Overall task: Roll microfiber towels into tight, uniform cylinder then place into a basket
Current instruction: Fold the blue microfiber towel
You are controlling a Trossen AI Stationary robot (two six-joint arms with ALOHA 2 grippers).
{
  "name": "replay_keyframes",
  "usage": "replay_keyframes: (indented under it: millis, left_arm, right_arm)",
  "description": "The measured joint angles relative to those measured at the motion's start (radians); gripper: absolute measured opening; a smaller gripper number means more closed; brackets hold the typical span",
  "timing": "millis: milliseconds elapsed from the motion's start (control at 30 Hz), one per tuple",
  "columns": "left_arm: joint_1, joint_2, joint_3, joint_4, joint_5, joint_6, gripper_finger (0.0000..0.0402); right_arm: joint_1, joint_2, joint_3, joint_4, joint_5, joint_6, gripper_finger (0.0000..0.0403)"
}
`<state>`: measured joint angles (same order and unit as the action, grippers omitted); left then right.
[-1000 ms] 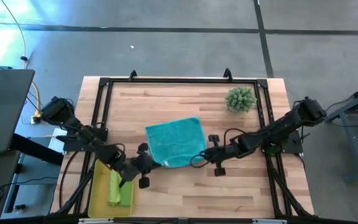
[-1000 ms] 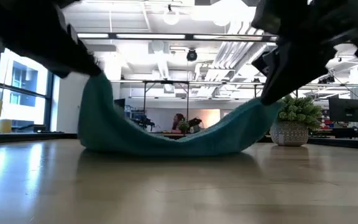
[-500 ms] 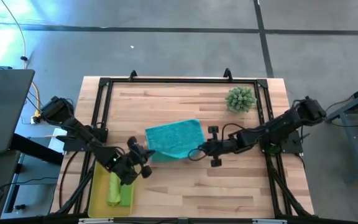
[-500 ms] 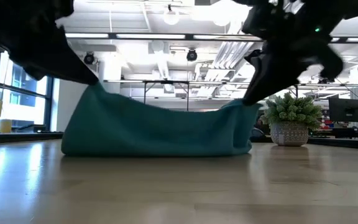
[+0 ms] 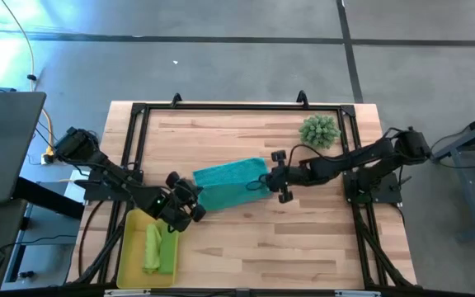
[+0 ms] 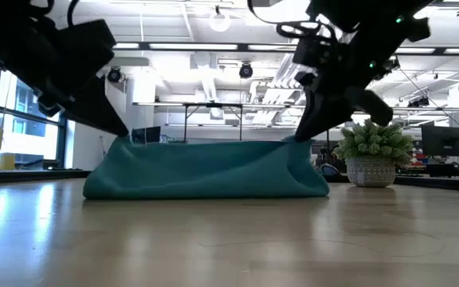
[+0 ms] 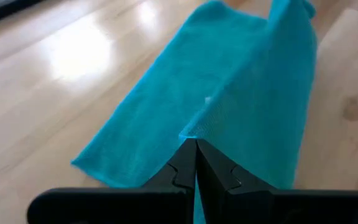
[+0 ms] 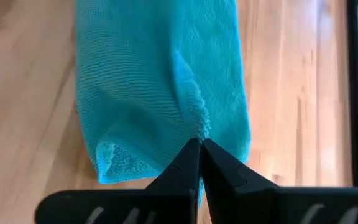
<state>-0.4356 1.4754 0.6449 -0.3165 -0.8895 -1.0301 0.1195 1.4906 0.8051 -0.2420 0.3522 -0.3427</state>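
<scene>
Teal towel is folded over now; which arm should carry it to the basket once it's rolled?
Left, probably. The left gripper already pinches the teal towel at the end nearest the basket, which lies right beside that arm. The right gripper pinches the far end, across the table.

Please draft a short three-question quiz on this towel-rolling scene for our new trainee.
1. True or false: both grippers pinch the teal towel.
2. What lies in the yellow basket? A) lime green towels B) the plant C) nothing
3. Which object stands near the table's far right corner?

Key:
1. True: the left gripper and right gripper have jaws shut on its edge.
2. A: the lime green towels.
3. The spiky green plant.
</scene>
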Motion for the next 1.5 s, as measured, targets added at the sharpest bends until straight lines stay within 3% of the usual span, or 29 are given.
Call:
replay_keyframes:
  millis: [233,433,600,1033,1267,1500]
  left_arm:
    - [0.027,0.000,0.000,-0.032,-0.005,-0.033,0.0000]
    - [0.034,0.000,0.000,-0.032,0.059,-0.037,0.0000]
    - [0.035,0.000,0.000,-0.037,0.045,-0.042,0.0000]
    - [0.133,0.000,0.000,-0.143,0.033,-0.032,0.0000]
    - [0.142,0.000,0.000,-0.144,-0.041,-0.009,0.0000]
    - [0.192,0.000,0.000,-0.151,-0.040,0.001,0.0000]
  right_arm:
    - [-0.071,0.001,0.000,0.018,-0.125,-0.137,0.0000]
    - [-0.107,0.002,0.000,0.069,-0.218,-0.264,0.0000]
    - [-0.146,0.044,0.001,0.102,-0.298,-0.221,0.0000]
    - [-0.227,0.113,0.001,0.206,-0.277,-0.196,0.0000]
    - [-0.232,0.113,0.106,0.044,-0.277,-0.137,0.0000]
    - [-0.286,0.162,0.152,-0.003,-0.278,-0.140,0.0000]
